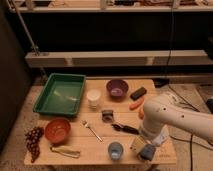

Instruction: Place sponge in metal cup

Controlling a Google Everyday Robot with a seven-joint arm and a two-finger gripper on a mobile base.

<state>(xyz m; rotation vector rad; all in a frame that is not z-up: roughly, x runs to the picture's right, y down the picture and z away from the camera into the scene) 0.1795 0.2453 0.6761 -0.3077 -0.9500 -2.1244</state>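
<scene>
The metal cup (115, 150), a small grey-blue cup, stands upright near the table's front edge, right of centre. My gripper (143, 150) hangs down from the white arm (162, 117) just to the right of the cup, low over the table's front right corner. A tan block is at the gripper, on the side facing the cup. I cannot tell whether it is part of the gripper, is held or lies on the table.
On the wooden table (95, 145) are a green tray (60, 95), a white cup (93, 98), a purple bowl (117, 89), a dark block (138, 93), a carrot (135, 105), a red bowl (57, 130), grapes (33, 141), a fork (92, 130) and a small dark object (107, 115).
</scene>
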